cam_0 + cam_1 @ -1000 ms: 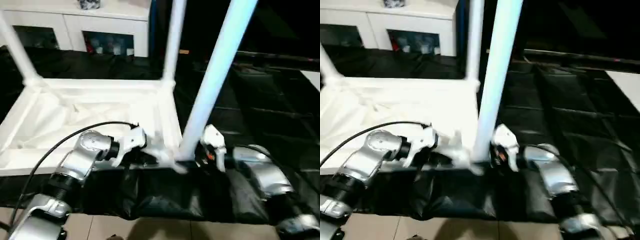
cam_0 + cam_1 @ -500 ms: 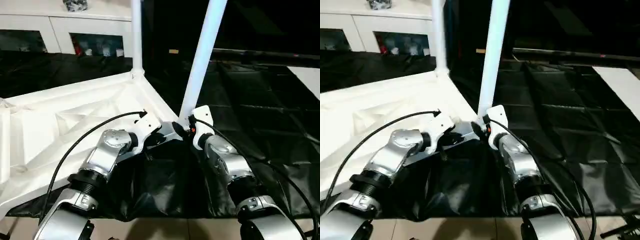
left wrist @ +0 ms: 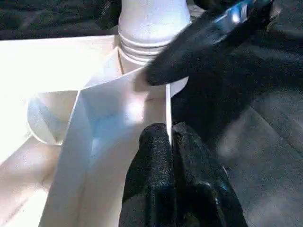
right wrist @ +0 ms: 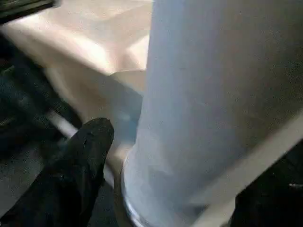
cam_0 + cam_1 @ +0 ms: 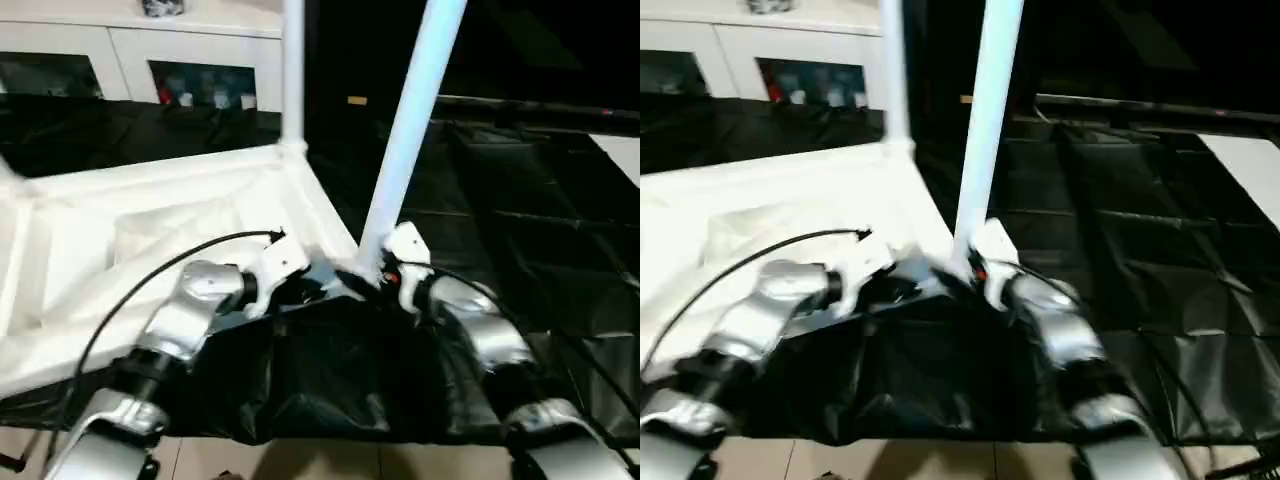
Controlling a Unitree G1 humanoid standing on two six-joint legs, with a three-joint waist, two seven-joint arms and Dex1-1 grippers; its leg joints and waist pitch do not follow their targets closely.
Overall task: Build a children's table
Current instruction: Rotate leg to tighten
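The children's table lies upside down, its white ribbed top (image 5: 150, 240) on black sheeting. One white leg (image 5: 292, 70) stands in the far corner socket, and another leg (image 5: 412, 130) stands in the near corner socket. My left gripper (image 5: 312, 288) is shut on the top's thin rim wall (image 3: 168, 101) just beside that near socket. My right gripper (image 5: 372, 278) is open at the foot of the near leg (image 4: 203, 94). One black finger (image 4: 85, 156) stands a little off the tube, and the other side is hidden behind it.
A white cabinet with glass doors (image 5: 200, 50) stands behind the table top. Creased black sheeting (image 5: 520, 200) spreads to the right and hangs over the front edge, with pale floor tiles (image 5: 300, 462) below it. The two legs rise out of the top of the picture.
The table top has been turned. Both grippers stay at the near corner, the left on the rim and the right at the leg's foot.
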